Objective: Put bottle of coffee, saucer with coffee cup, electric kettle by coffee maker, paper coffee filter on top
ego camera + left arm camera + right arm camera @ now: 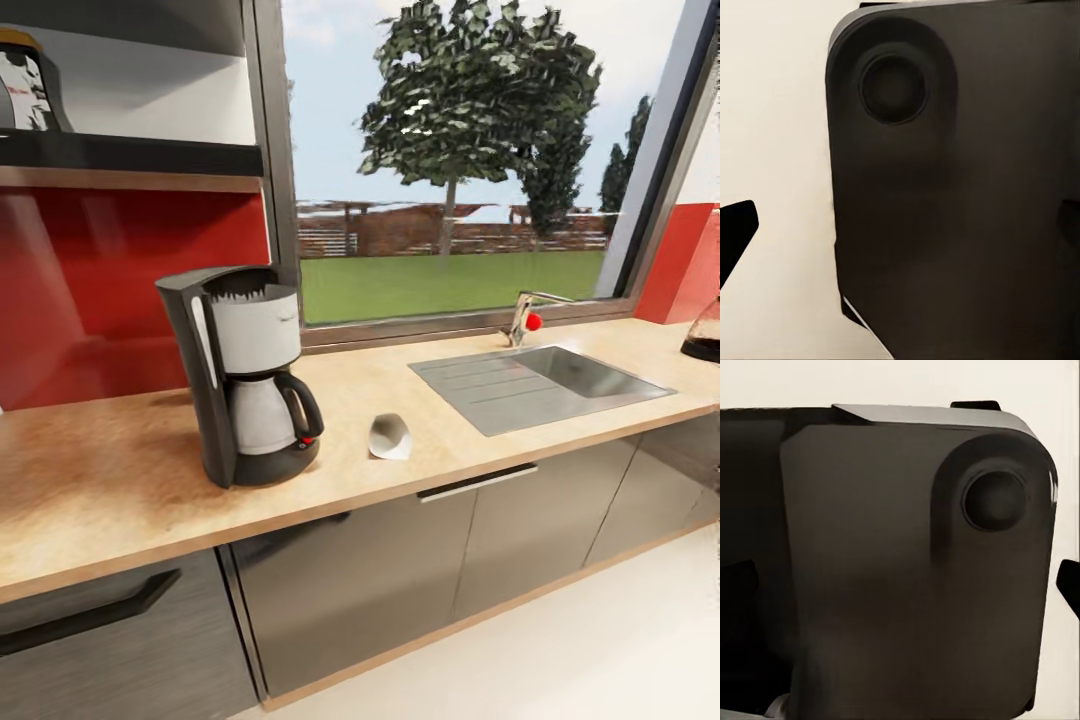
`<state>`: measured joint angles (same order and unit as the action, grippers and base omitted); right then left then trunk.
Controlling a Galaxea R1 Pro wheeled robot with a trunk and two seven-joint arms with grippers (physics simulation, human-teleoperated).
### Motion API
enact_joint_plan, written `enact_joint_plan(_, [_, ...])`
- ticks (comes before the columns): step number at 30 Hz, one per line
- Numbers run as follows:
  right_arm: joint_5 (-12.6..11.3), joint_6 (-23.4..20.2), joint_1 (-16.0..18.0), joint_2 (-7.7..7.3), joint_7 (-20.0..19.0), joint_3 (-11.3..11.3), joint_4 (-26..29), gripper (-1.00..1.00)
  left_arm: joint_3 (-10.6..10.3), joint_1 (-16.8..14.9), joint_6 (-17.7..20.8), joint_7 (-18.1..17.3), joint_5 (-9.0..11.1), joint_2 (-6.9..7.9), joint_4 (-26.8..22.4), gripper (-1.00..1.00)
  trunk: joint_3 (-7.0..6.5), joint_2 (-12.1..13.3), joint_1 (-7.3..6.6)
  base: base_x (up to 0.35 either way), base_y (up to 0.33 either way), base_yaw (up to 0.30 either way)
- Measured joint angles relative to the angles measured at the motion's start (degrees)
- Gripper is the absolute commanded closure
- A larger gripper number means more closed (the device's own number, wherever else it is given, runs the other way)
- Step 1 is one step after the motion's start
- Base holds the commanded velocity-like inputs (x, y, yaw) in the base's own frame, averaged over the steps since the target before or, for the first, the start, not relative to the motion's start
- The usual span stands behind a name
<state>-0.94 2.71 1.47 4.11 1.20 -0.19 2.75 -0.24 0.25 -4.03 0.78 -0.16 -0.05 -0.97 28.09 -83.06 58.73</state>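
The tall black coffee maker (247, 375) stands on the tan countertop (110, 470), left of centre, its carafe handle facing right. A small white paper coffee filter (389, 437) lies on the counter just right of it. High at the far left, the bottle of coffee (22, 90) sits on the dark kitchen shelf (150, 155). The electric kettle (705, 335) peeks in at the counter's far right edge. The saucer and coffee cup are out of view. My left gripper (904, 225) and right gripper (900, 585) both hang open, close to a dark part of my own body.
A steel sink (540, 385) with a red-knobbed faucet (525, 320) is set into the counter's right half under a large window. A red backsplash (120, 280) runs behind the coffee maker. Dark grey cabinet fronts (400, 580) sit below, with pale floor (600, 670) in front.
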Motion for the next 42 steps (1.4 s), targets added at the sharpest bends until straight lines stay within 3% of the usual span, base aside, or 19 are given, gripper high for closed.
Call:
enact_joint_plan(9, [0.0,0.0,0.0,0.01,-0.1,0.1,0.0,-1.0,0.1,0.0,0.0,0.0,0.1,0.3,0.1,-1.0,0.01,0.0,0.02,-0.093,-0.269,0.0])
enact_joint_plan(19, [0.2,0.0,0.0,0.01,0.1,0.2,0.1,-1.0,0.1,0.0,0.0,0.0,0.0,0.42,0.0,-1.0,0.19,0.0,0.0,-0.141,-0.018,0.155])
enact_joint_plan(23, [0.2,-0.1,0.0,-0.15,0.0,0.3,3.7,-1.0,0.1,0.0,0.0,0.0,0.0,0.5,0.0,-1.0,0.23,0.0,0.0,-0.004,0.0,0.051])
enact_joint_plan(28, [0.3,-0.1,0.0,-0.55,0.0,0.3,19.5,-1.0,0.1,0.0,-0.1,0.0,0.0,0.57,0.0,-1.0,0.23,0.0,0.0,0.0,0.0,0.006])
enact_joint_plan(29, [0.3,0.3,0.0,-0.55,0.1,0.2,25.7,-1.0,0.1,0.0,-0.1,0.0,0.0,0.6,-0.1,-1.0,0.23,0.0,0.0,0.0,0.0,0.0])
enact_joint_plan(33, [0.2,3.5,0.1,-0.28,0.1,0.3,36.0,-1.0,0.0,0.0,-0.1,-0.1,0.0,0.45,-0.1,-1.0,0.23,0.0,0.0,0.0,0.0,0.0])
enact_joint_plan(35, [0.2,5.6,0.1,0.06,0.2,0.3,48.5,-1.0,0.0,0.0,-0.1,-0.1,-0.1,0.47,0.0,-1.0,0.23,0.0,0.0,0.0,0.0,0.0])
enact_joint_plan(42, [0.0,5.9,0.1,0.18,0.2,0.3,65.0,-1.0,0.1,0.0,-0.1,-0.1,-0.2,0.66,0.0,-1.0,0.24,0.0,0.0,0.0,0.0,0.0])
